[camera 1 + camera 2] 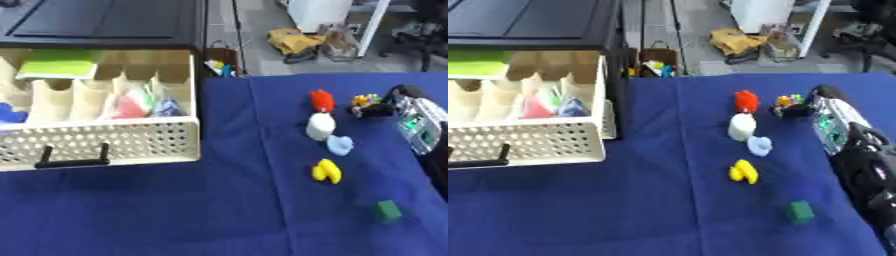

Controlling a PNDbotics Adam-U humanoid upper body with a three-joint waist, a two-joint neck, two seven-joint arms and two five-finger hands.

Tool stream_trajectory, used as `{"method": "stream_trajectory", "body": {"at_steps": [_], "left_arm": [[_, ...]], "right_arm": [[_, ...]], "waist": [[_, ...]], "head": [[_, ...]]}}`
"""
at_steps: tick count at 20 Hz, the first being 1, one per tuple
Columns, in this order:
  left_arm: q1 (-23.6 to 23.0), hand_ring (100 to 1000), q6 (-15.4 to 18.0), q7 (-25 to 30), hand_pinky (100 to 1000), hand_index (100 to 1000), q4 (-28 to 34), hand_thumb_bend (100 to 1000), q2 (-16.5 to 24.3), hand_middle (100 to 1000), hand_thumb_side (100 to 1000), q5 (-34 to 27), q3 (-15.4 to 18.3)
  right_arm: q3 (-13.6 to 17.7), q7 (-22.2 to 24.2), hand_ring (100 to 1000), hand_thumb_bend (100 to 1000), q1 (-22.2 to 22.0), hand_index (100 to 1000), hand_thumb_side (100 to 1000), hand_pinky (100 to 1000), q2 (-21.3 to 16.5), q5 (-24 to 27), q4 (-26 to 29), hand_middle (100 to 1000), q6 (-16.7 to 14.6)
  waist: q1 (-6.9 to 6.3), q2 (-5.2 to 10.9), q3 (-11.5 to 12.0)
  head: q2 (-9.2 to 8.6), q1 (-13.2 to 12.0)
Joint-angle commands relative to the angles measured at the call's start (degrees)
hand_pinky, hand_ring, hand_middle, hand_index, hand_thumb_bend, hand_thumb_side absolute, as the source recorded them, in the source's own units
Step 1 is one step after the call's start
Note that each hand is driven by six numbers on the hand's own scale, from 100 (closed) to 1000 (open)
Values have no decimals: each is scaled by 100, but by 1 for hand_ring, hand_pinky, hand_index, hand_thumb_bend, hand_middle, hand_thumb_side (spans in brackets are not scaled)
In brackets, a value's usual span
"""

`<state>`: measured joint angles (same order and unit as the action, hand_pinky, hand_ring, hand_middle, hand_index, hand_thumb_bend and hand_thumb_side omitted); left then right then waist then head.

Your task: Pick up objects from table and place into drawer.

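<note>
On the blue tablecloth [219, 210] a row of small things runs from back to front: a red toy [322, 100], a white cylinder [320, 126], a light blue piece [340, 145], a yellow toy [327, 171] and a green cube [388, 210]. Right of the red toy lies a small many-coloured thing [365, 99]. My right hand [378, 111] comes in from the right edge and is right against it. At the left the cream perforated drawer [105, 142] stands pulled out, with a green flat item [57, 67], a red piece [131, 106] and blue pieces [166, 106] in its compartments.
The drawer comes out of a black cabinet [105, 20] at the back left and has a black handle [74, 159] on its front. Beyond the table's far edge, a yellow bag [293, 40] and a white box [319, 12] stand on the floor.
</note>
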<state>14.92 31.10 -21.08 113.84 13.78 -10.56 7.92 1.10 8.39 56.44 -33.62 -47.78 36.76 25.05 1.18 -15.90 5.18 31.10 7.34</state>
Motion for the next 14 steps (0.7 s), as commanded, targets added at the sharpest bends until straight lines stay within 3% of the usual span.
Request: {"method": "stream_trajectory", "body": {"at_steps": [1, 14], "left_arm": [[65, 576, -1, 27, 427, 828, 75, 228, 49, 629, 1000, 20, -8], [66, 576, -9, 44, 425, 829, 75, 230, 32, 629, 1000, 23, -15]], "right_arm": [[38, -105, 893, 683, 86, 697, 595, 816, -119, 238, 54, 555, 56], [-34, -402, 876, 587, 80, 643, 562, 791, -94, 475, -9, 528, 85]], "waist": [[-6, 91, 5], [-8, 70, 9]], "head": [[-63, 18], [-80, 31]]}}
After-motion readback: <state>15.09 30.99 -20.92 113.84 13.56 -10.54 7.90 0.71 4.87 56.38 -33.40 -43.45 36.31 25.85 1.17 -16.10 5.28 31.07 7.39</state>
